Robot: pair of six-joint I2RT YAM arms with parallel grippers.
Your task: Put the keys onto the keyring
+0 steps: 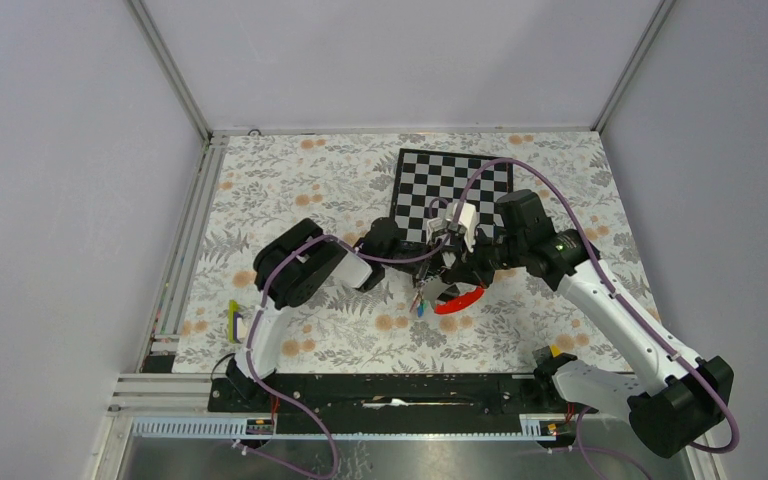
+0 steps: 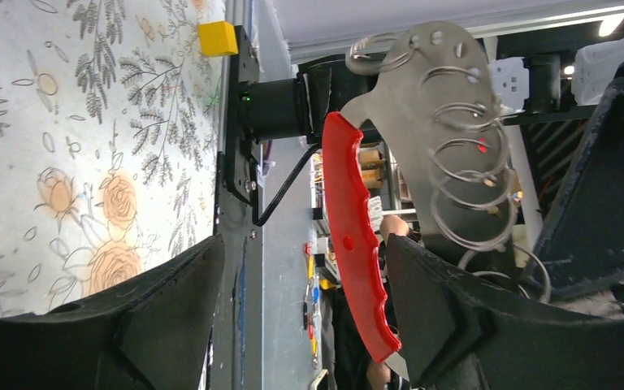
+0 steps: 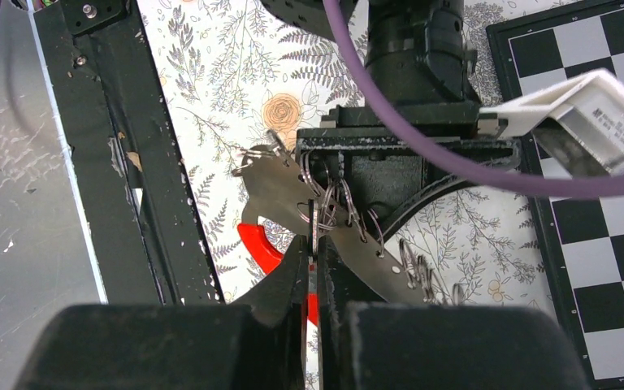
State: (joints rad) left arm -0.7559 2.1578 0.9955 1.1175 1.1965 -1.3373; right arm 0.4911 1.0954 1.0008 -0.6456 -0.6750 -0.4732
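The keyring holder is a metal plate [image 2: 410, 122] with several wire rings and a red handle [image 2: 353, 236]. It stands upright between my left gripper's [image 2: 301, 252] fingers. These are wide apart, and the handle touches only the right one. In the top view the holder [image 1: 457, 298] lies between both grippers, and the green- and blue-tagged keys [image 1: 419, 303] hang beside it. My right gripper [image 3: 313, 244] is shut on a thin metal piece seen edge-on at the rings [image 3: 329, 203]. It has a speck of red and looks like the red-tagged key.
A checkerboard [image 1: 455, 190] lies behind the grippers on the floral cloth [image 1: 290, 190]. A yellow-and-white block [image 1: 235, 320] sits at the left edge. The black base rail [image 1: 400, 390] runs along the near side. A purple cable [image 3: 422, 146] crosses the right wrist view.
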